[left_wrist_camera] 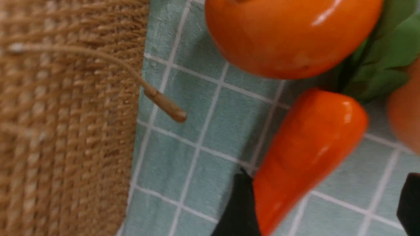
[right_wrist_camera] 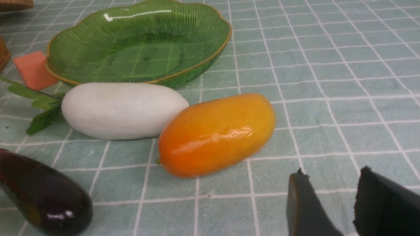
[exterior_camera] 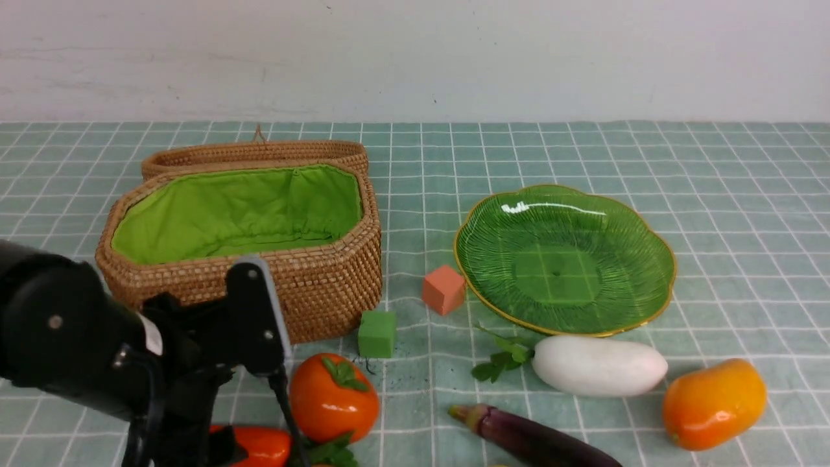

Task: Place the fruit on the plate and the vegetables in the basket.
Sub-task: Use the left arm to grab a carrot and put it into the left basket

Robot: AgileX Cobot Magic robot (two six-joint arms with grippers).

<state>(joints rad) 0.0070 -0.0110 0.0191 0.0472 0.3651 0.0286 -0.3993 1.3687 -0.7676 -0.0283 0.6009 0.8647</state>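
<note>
My left gripper [left_wrist_camera: 325,203] is open, low over the cloth beside the basket [exterior_camera: 311,285]. The carrot [left_wrist_camera: 308,147] lies with its thin end between the jaws, against one finger [left_wrist_camera: 239,206]. The persimmon [left_wrist_camera: 288,36] sits just beyond it, next to the carrot's leaves [left_wrist_camera: 384,62]. My right gripper [right_wrist_camera: 331,170] is open with nothing in it, near the mango [right_wrist_camera: 216,134]. The white radish [right_wrist_camera: 121,109] lies between the mango and the empty green plate [right_wrist_camera: 210,29]. The purple eggplant [right_wrist_camera: 42,193] is on the cloth nearby. The basket is open and shows only its green lining [exterior_camera: 240,211].
A salmon cube [exterior_camera: 444,289] and a green cube [exterior_camera: 377,333] sit between basket and plate. The basket's string toggle [left_wrist_camera: 164,106] hangs near its woven wall [left_wrist_camera: 65,131]. Another orange round thing [left_wrist_camera: 407,118] shows at the edge of the left wrist view. My left arm [exterior_camera: 97,337] hides the front left.
</note>
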